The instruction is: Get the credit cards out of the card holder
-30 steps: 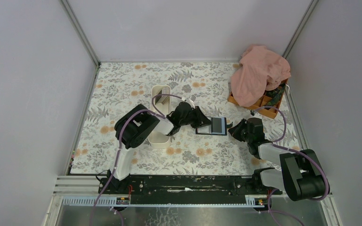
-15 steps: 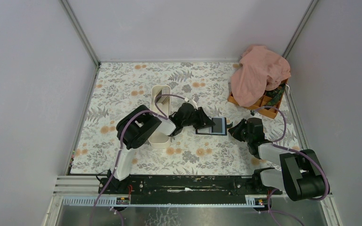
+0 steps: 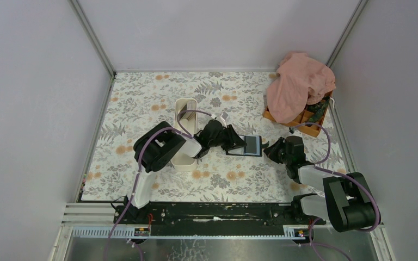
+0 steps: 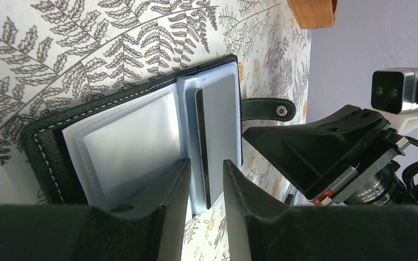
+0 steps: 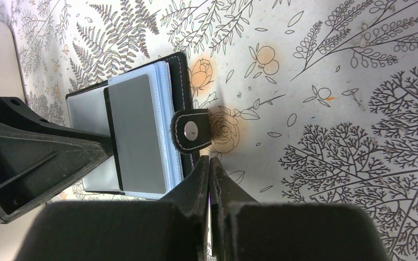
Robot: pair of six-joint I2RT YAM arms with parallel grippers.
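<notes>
Two grippers close in on the card holder (image 3: 246,145), which lies open and flat on the flowered table (image 3: 141,98) a little right of its middle. In the overhead view the left gripper (image 3: 238,142) sits at the holder's 9 o'clock edge and the right gripper (image 3: 269,148) just off its 3 o'clock edge. A white tray (image 3: 185,103) stands well off toward 9 o'clock, and a pink cloth (image 3: 299,81) is heaped on an orange box (image 3: 305,118) out at 1 o'clock. From the left wrist, the jaws stand apart and come in from 6 o'clock. Between them lies the near edge of a clear sleeve holding a grey card (image 4: 220,128). Nothing is pinched that I can see. The sleeve toward 9 o'clock (image 4: 130,147) looks empty, and the snap strap (image 4: 266,109) lies flat at 3 o'clock. From the right wrist, that gripper's jaws are pressed together on nothing, their tips just beside the strap at its 5 o'clock. I judge the work is unfinished: at least one card is still seated, no loose card shows on the table, and the tray's contents are too small to tell. What is left is to grip that card and draw it out.
</notes>
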